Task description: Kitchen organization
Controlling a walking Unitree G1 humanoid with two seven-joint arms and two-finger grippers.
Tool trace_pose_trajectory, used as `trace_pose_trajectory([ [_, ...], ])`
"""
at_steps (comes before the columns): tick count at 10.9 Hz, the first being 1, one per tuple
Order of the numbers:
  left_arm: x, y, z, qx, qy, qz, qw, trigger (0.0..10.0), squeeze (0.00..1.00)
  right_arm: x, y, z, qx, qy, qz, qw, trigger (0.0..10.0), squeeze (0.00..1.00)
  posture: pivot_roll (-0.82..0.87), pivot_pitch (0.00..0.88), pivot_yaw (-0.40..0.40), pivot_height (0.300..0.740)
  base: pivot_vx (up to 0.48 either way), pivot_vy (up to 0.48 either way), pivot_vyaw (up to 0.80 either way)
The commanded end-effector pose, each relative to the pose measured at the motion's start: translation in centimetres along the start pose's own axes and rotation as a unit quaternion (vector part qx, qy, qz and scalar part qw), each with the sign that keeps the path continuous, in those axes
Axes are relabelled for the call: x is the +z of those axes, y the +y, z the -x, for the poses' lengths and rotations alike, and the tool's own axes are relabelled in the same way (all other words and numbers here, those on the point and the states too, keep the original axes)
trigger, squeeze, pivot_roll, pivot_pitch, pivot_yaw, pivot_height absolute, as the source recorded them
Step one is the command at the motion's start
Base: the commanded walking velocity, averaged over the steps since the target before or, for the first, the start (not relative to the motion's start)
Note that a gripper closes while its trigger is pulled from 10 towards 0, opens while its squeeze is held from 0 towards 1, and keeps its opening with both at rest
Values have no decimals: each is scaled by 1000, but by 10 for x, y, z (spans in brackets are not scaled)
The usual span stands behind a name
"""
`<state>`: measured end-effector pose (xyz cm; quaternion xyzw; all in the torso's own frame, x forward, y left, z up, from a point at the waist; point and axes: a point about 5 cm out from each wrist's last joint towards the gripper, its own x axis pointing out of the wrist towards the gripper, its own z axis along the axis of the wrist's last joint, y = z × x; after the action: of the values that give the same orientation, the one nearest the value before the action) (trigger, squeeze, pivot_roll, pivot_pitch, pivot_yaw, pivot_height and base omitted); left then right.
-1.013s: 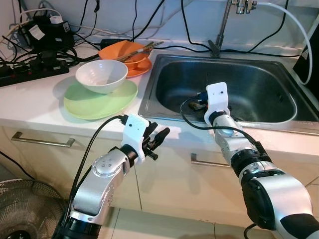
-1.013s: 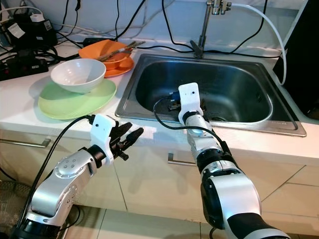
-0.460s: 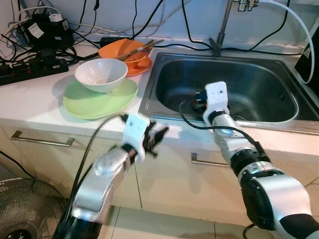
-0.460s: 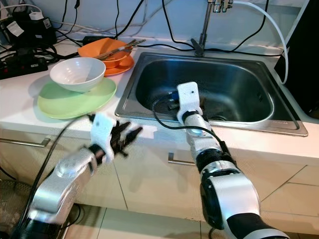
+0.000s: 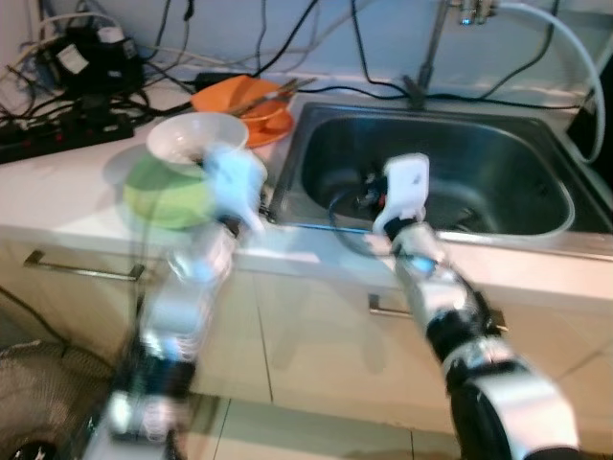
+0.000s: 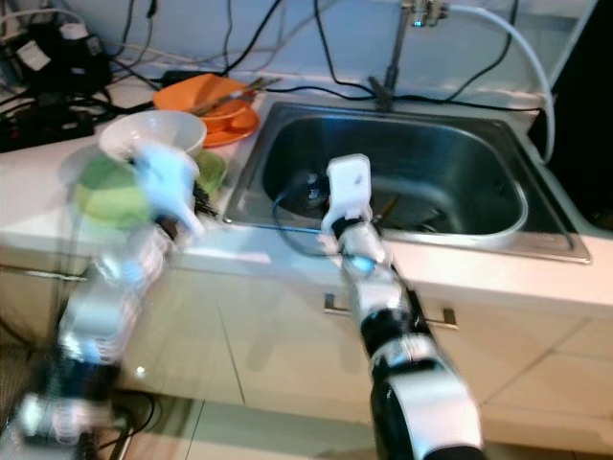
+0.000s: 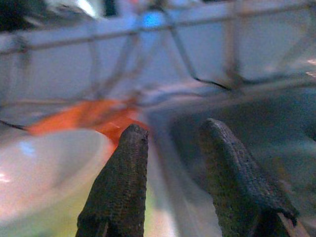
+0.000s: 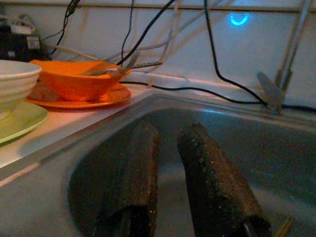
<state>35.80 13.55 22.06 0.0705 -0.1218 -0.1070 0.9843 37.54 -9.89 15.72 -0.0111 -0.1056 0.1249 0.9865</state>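
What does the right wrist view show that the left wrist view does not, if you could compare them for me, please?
In the right wrist view: the right gripper, its fingers slightly apart over the sink basin, utensils lying in the orange bowl, black cables down the wall, the faucet base and a blue glow. In the left wrist view: the left gripper, open, just right of the white bowl, everything blurred. Both share the orange bowl, white bowl, green plate and sink.
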Motion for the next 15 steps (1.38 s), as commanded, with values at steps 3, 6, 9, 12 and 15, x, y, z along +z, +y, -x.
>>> trace_pose_trajectory([
  [3,9,49,-19,108,1,23,994,10000,1000,-5,7,9,1,8,-17,1000,10000,0,141,2,23,740,0,0,0],
  [6,5,83,-26,214,27,102,971,10000,0,-2,7,10,3,12,-20,1000,10000,0,141,6,17,740,0,0,0],
  [9,-9,95,-21,276,57,186,941,10000,0,-1,6,11,7,18,-19,1000,10000,0,139,15,11,740,0,0,0],
  [12,-24,92,-19,287,96,243,922,10000,0,-1,7,12,12,22,-19,999,10000,0,142,20,9,740,0,0,0],
  [15,-31,84,-22,276,120,285,910,10000,0,-1,7,14,15,26,-19,999,10000,0,135,25,14,740,0,0,0],
])
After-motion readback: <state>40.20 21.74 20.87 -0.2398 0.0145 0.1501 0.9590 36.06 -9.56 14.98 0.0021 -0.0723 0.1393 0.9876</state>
